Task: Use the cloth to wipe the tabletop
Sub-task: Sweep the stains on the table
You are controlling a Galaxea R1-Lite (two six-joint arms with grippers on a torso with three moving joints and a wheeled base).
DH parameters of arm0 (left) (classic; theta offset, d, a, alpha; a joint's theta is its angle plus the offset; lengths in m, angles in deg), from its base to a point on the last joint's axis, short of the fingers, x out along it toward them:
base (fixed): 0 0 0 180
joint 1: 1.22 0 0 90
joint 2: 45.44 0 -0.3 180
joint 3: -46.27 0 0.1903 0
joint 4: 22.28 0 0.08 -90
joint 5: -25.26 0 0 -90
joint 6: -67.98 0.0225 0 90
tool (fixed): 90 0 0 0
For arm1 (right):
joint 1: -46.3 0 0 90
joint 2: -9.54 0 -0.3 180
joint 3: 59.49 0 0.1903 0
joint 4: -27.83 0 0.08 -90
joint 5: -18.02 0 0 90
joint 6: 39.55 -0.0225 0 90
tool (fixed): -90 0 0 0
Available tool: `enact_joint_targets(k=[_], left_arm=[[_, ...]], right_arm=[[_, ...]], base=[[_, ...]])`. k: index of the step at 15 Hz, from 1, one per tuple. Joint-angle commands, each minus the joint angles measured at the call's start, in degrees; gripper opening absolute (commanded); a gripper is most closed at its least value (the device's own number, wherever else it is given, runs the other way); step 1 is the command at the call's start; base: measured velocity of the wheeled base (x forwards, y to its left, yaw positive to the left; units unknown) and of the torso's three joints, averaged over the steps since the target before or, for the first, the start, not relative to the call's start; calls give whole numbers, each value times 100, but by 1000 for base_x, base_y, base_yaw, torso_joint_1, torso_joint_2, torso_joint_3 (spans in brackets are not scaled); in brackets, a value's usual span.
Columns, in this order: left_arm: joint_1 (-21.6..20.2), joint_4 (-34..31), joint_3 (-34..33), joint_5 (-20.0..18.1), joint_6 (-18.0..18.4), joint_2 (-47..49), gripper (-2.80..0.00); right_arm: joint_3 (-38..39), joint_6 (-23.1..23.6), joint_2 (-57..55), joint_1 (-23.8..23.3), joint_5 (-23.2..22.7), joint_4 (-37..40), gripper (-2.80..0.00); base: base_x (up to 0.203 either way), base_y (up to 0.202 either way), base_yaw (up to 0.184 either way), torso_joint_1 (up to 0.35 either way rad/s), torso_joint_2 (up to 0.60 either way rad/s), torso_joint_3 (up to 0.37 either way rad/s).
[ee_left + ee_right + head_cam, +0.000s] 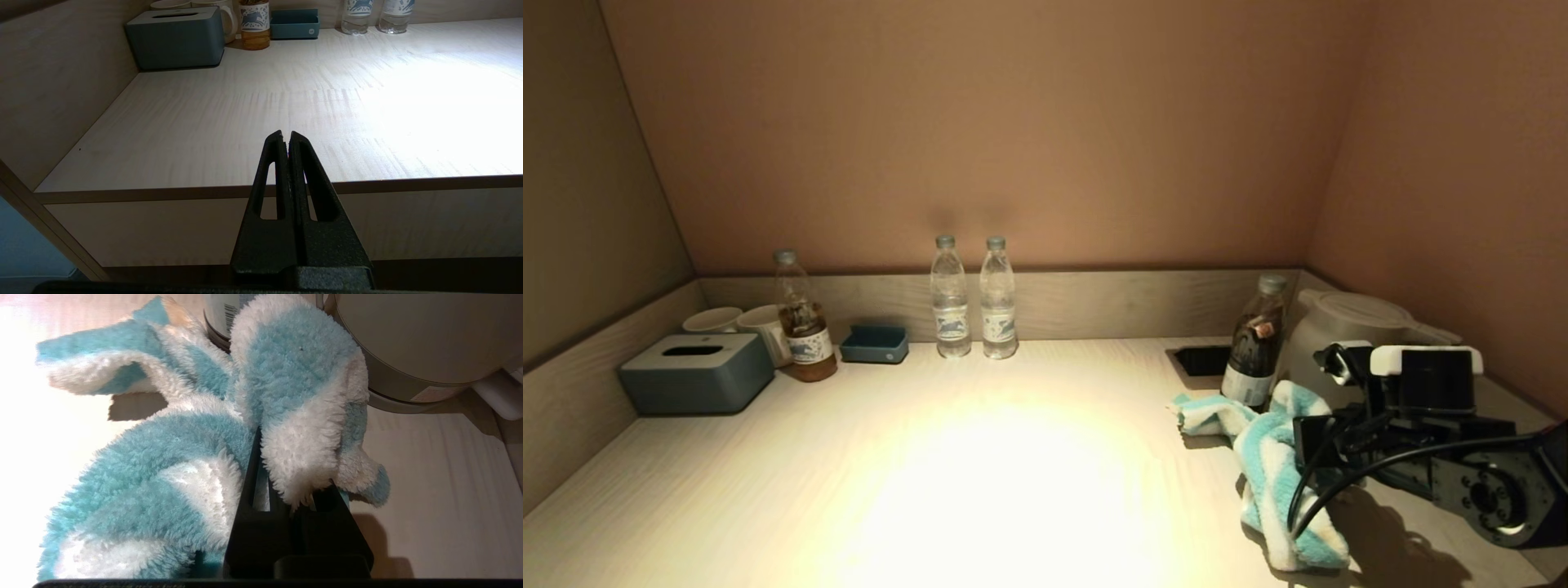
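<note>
A fluffy teal-and-white striped cloth (1270, 461) lies bunched at the right side of the pale wooden tabletop (980, 474), beside a dark bottle. My right gripper (267, 445) is shut on the cloth (294, 396), whose folds drape over the fingers and hide the tips. In the head view the right gripper's fingers are hidden behind its wrist and the cloth. My left gripper (286, 134) is shut and empty, parked off the tabletop's front left edge; it does not show in the head view.
Along the back wall stand a grey tissue box (696, 372), two cups (742, 322), a tea bottle (803, 331), a small blue tray (875, 344) and two water bottles (974, 298). At right are a dark bottle (1254, 343), a kettle (1347, 331) and a recessed socket (1202, 360).
</note>
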Motion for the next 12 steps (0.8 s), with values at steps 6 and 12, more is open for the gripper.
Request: enact_joint_targets(k=[6,12], left_arm=[[-2,-8,0,0,0,6,-280],[-2,-1,0,0,0,6,-280]], right_arm=[[574,-57,1297,342,-26,68,-280],[-203,-460,1803,250,37,1685,-280]], base=[[0,0,0,0,0,0],[0,0,0,0,0,0]])
